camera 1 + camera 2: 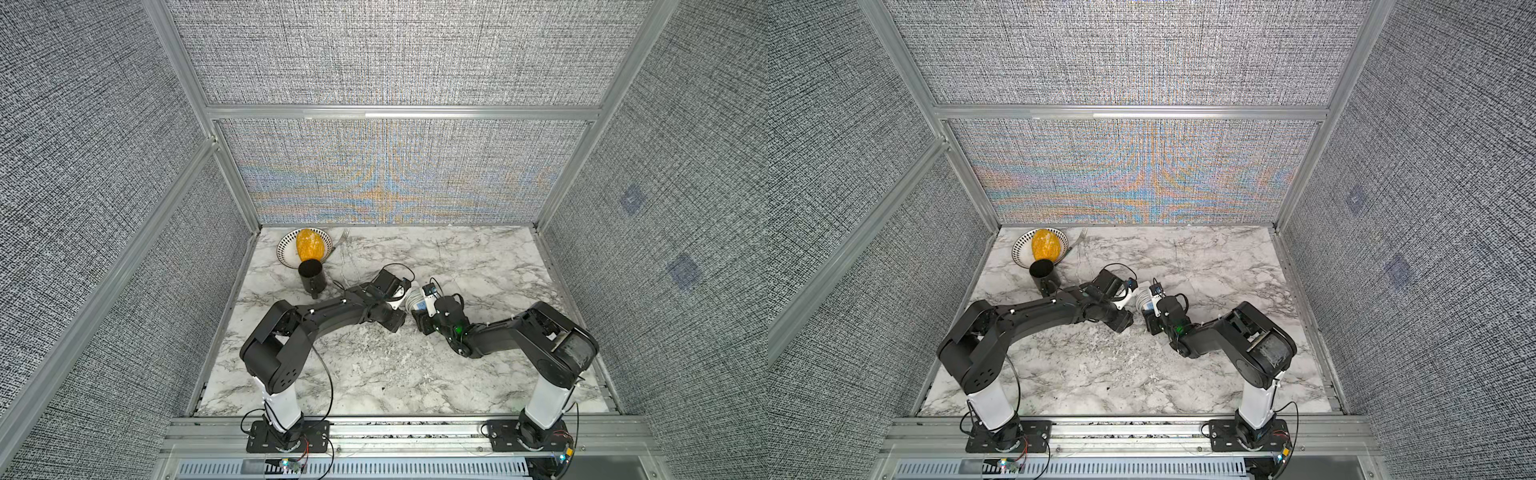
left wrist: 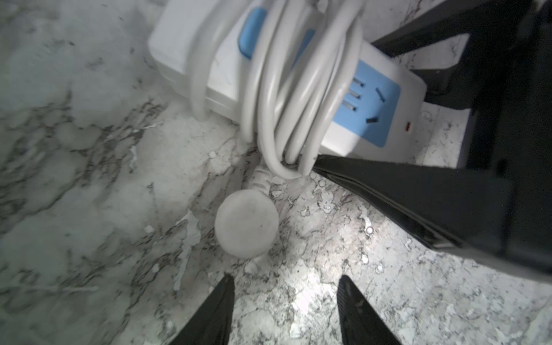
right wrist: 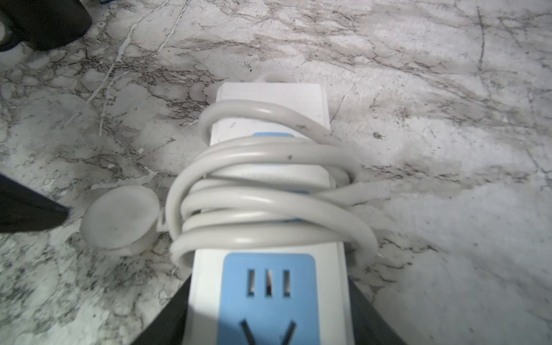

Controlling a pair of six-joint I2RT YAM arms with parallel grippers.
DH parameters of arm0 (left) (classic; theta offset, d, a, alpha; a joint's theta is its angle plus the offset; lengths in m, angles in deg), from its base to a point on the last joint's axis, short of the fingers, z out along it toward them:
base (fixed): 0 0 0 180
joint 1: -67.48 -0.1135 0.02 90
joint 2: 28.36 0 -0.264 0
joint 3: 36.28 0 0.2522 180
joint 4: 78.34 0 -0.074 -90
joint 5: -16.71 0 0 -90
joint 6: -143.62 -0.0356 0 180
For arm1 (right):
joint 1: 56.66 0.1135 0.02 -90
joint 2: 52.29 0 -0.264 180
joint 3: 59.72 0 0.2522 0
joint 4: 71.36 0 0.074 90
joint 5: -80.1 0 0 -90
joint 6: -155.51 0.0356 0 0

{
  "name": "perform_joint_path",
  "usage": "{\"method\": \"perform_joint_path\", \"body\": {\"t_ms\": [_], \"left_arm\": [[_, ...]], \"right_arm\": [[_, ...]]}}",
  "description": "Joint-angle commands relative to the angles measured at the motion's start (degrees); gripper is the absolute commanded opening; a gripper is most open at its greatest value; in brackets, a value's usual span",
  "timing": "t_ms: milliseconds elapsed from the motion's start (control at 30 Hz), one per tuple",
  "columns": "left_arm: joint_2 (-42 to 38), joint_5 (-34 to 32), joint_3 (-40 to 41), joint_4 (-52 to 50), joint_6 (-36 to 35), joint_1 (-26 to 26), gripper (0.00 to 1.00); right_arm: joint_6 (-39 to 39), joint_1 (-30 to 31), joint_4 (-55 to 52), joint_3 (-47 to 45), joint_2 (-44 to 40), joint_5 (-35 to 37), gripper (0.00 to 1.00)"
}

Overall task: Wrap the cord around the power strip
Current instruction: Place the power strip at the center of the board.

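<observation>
**Cord wound on, right gripper (image 3: 268,316) clamped on the strip, left gripper (image 2: 286,283) apart and empty.**

At the middle of the marble table (image 1: 415,374), the wrists hid most of the power strip (image 3: 298,95) in both top views. Its near end ran off the right wrist frame, pinched between that gripper's fingers. I could not tell whether it touched the marble. The cord (image 3: 254,203) circled its middle in loose turns. The plug (image 3: 119,218) lay just beside them, near the left gripper's spread, empty jaws.

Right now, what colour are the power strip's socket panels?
The socket panels are light blue, clearest in the right wrist view.
</observation>
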Motion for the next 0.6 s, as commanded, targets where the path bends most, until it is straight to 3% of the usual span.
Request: {"method": "perform_joint_path", "body": {"t_ms": [0,100,367,567], "left_arm": [[-3.67,-3.54,1.12,0.98,0.13,-0.37,0.57],[-7.66,-5.42,2.22,1.31,-0.21,-0.64,0.59],[-13.57,-10.12,3.38,-0.03,-1.79,-1.69,0.61],[-15.97,-11.61,4.85,0.60,-1.69,-2.31,0.62]], "right_arm": [[-2.38,1.42,-15.06,-0.24,0.70,2.28,0.00],[-2.28,2.22,-15.66,-0.22,0.44,2.59,0.01],[-1.60,2.68,-17.37,-0.60,-2.46,3.30,0.41],[-2.05,2.79,-19.01,0.42,-5.66,3.65,0.76]]}}
